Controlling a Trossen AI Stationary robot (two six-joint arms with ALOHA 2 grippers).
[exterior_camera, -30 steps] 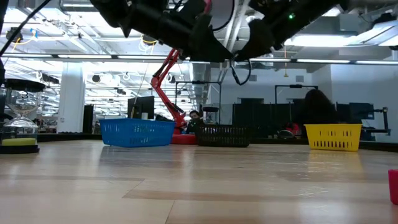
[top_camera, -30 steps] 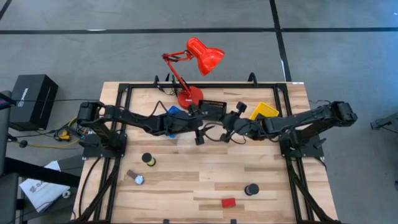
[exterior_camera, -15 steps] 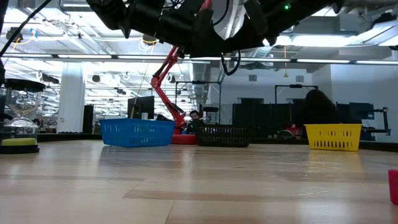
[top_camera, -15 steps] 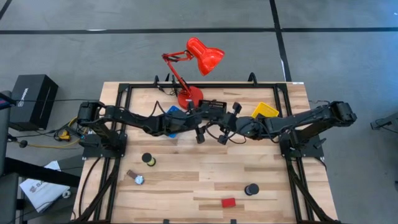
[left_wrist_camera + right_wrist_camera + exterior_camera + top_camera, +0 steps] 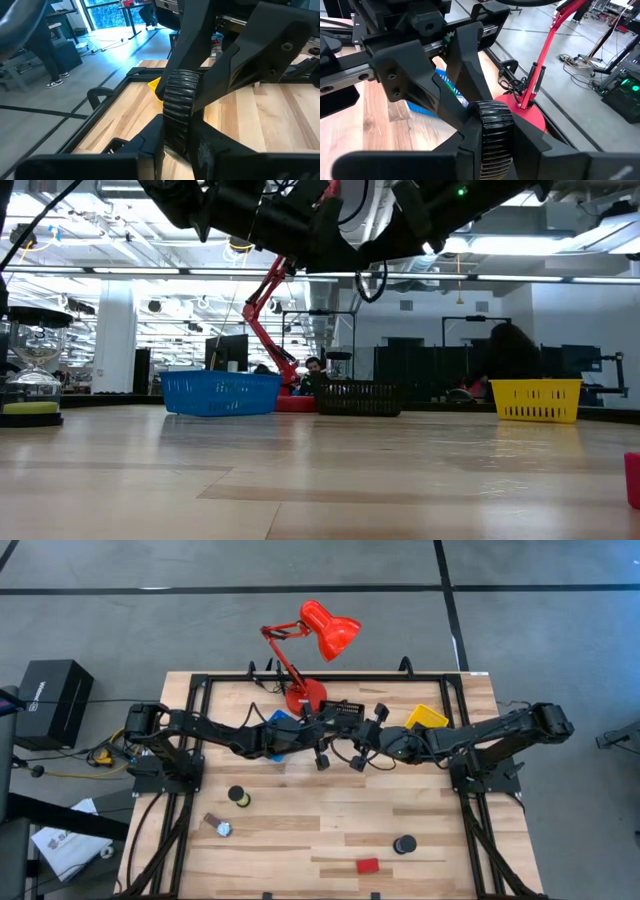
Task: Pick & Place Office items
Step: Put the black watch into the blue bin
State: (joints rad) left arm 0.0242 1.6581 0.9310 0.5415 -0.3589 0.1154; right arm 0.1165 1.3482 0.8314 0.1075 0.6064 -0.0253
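Note:
A black ribbed cylinder point(image 5: 177, 107) hangs in the air over the table's far middle, in front of the black bin point(image 5: 345, 710). Both grippers meet at it. My left gripper point(image 5: 325, 745) reaches in from the table's left and is shut on it. My right gripper point(image 5: 358, 748) reaches in from the right and is shut on it too. Each wrist view shows the other arm's fingers just beyond the cylinder. Loose items lie on the near half: an hourglass, another black cylinder point(image 5: 404, 843), a red block point(image 5: 368, 865) and a small gadget point(image 5: 218, 826). My left gripper pinches the cylinder's ribbed side point(image 5: 172, 135) between its two fingers point(image 5: 150, 145), coming level from the table's left. The cylinder is lifted clear of the table. My right gripper pinches the ribbed side point(image 5: 492, 145) of the same cylinder point(image 5: 492, 132) between its two fingers point(image 5: 530, 147), level from the table's right, facing the left gripper's fingers point(image 5: 465, 65).
A blue bin point(image 5: 280, 723), the black bin and a yellow bin point(image 5: 425, 719) line the far edge. A tall red desk lamp point(image 5: 315, 640) stands behind them. An hourglass-like object point(image 5: 35, 380) shows at the low view's left. The wood between the loose items lies bare.
My right gripper has gone a little toward the table's left and far edge, closer to the left gripper, and has risen slightly; it has kept still over the last half second. The items on the table have not moved.

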